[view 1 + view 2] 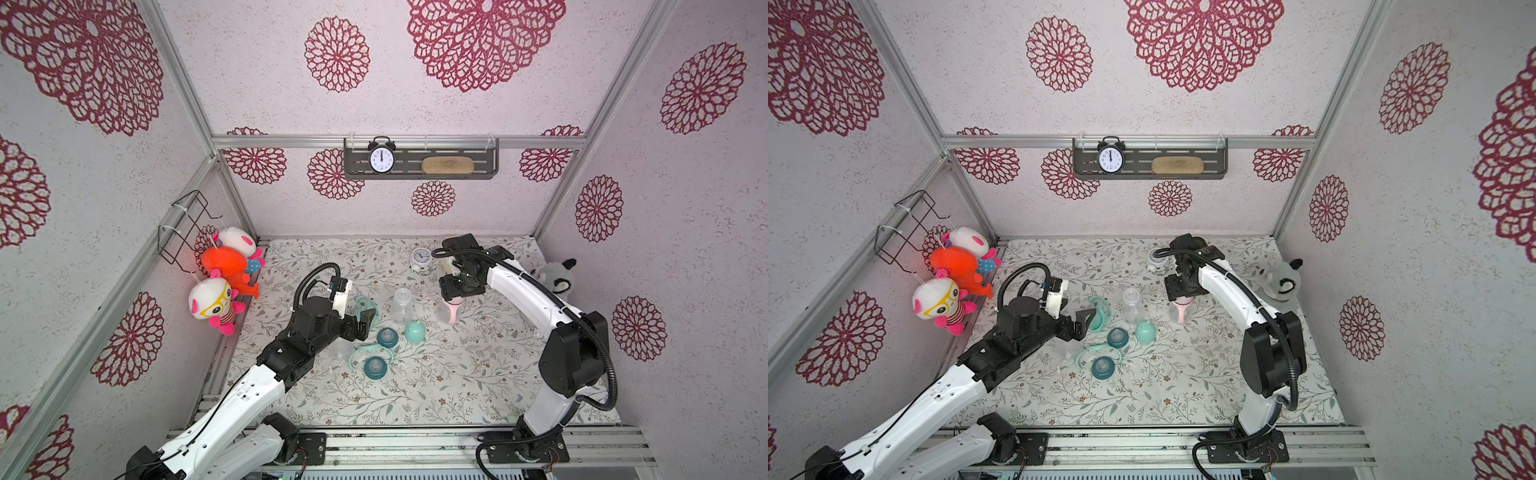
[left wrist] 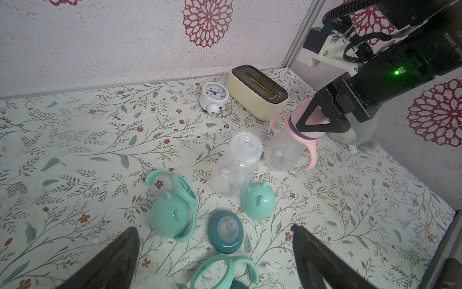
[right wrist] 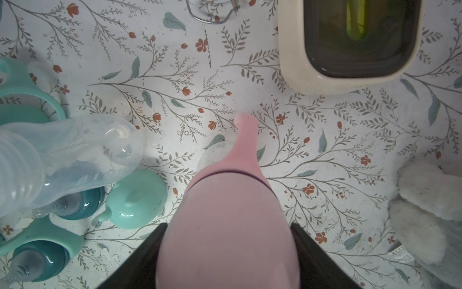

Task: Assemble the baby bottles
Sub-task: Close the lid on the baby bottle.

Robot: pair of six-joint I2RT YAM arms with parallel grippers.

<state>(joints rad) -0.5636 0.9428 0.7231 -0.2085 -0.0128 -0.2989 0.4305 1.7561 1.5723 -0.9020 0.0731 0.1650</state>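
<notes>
Pink baby bottle stands upright right of centre, nearer the desk's far edge, its long axis vertical, directly under the right pincer, which is open around its cap. Clear bottle and mint cap sit leftward, nearer the spread left pincer.

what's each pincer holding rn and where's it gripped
The right pincer is open around the pink bottle's dome cap, not gripping it yet; the left pincer is open, holding nothing.
</notes>
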